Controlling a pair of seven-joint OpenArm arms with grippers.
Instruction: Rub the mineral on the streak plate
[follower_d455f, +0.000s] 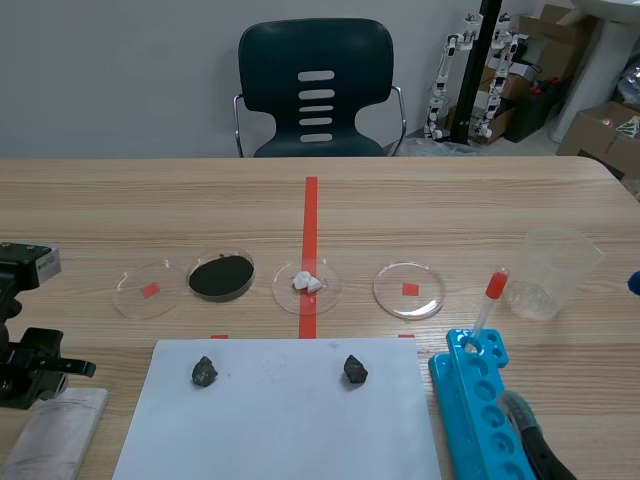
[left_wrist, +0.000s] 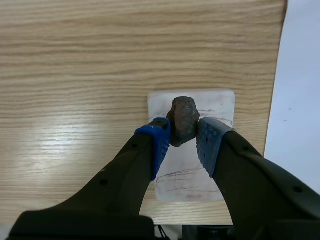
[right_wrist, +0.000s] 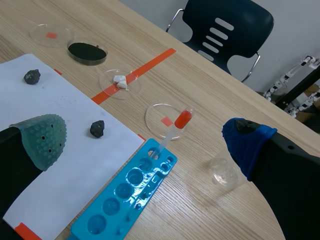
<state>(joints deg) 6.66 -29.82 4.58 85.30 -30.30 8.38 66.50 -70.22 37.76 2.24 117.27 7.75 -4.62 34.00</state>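
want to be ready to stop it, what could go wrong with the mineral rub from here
The left pincer holds the mineral only at its pad tips; pressing down may twist it loose. The streak plate lies loose beside the white sheet; rubbing may push it along.

Thick black fingers (left_wrist: 125, 172) — blue dotted pads (left_wrist: 158, 137)

A light wood-grain tabletop (follower_d455f: 520, 200) fills the lower frame. Behind it, at top centre, a dark teal chair (follower_d455f: 315, 50) with a slotted back and metal frame stands against a plain grey wall (follower_d455f: 120, 70). In the upper right corner stand cardboard boxes (follower_d455f: 598, 128) and a black pole (follower_d455f: 486, 60).
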